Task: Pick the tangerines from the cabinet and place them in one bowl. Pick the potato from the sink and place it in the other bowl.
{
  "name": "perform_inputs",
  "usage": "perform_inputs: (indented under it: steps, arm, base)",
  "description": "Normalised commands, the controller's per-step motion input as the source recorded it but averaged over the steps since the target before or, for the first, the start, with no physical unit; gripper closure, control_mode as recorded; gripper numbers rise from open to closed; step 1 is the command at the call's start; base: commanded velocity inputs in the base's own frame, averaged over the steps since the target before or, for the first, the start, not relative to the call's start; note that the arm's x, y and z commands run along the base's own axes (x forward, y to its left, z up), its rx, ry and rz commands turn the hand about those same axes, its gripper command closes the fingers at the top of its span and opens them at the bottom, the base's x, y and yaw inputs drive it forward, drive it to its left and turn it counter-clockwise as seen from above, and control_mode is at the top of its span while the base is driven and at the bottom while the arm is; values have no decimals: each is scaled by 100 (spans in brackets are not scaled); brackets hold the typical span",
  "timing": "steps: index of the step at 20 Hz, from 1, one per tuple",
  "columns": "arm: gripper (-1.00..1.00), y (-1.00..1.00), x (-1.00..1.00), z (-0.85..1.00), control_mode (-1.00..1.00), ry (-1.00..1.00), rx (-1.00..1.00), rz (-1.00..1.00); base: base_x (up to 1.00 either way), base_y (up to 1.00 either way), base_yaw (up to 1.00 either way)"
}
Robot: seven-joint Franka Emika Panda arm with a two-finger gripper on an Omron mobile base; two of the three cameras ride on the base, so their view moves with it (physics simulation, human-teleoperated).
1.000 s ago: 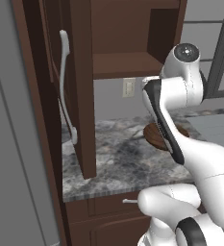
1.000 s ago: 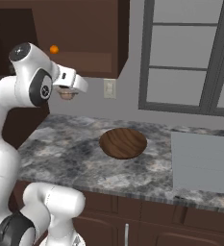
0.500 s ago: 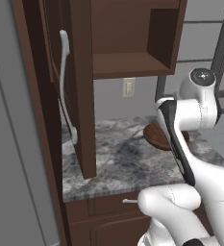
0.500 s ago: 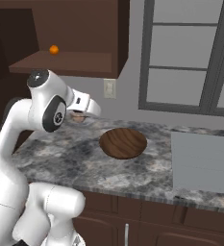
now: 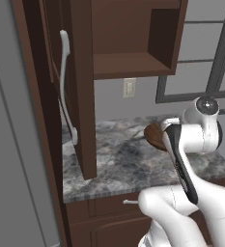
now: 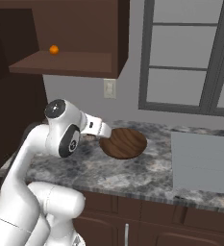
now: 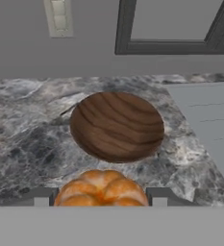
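My gripper (image 7: pixel 101 198) is shut on a tangerine (image 7: pixel 102 188), whose ribbed orange top sits between the two dark fingertips at the bottom of the hand view. Just ahead of it and lower, a brown wooden bowl (image 7: pixel 116 126) rests on the marble counter; it looks empty. In the right base view the hand (image 6: pixel 96 128) hangs above the counter just left of the bowl (image 6: pixel 124 142). A second tangerine (image 6: pixel 54 49) lies on the shelf of the open dark cabinet (image 6: pixel 70 62). The grey sink (image 6: pixel 204 161) is to the right; the potato is hidden.
The open cabinet door (image 5: pixel 82 96) with its pale curved handle (image 5: pixel 65 87) stands over the counter's left end. A wall socket (image 6: pixel 109 88) and a window (image 6: pixel 190 53) lie behind the counter (image 6: pixel 84 168). Drawers run under the counter.
The arm has swung down from shelf height to just above the counter, bringing the held tangerine beside the wooden bowl. The other tangerine stayed on the shelf.
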Motion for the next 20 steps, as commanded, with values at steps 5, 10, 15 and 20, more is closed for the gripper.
perform_inputs:
  steps: [5,10,15,20]
  arm:
    - [100,-16,41,-43,-100,0,0,0]
    - [100,-21,55,-31,-100,0,2,0]
    - [100,-29,49,-20,-100,0,5,0]
    - [100,-16,18,-19,-100,4,3,0]
  base:
    - [0,0,0]
    - [0,0,0]
    - [0,0,0]
    - [0,0,0]
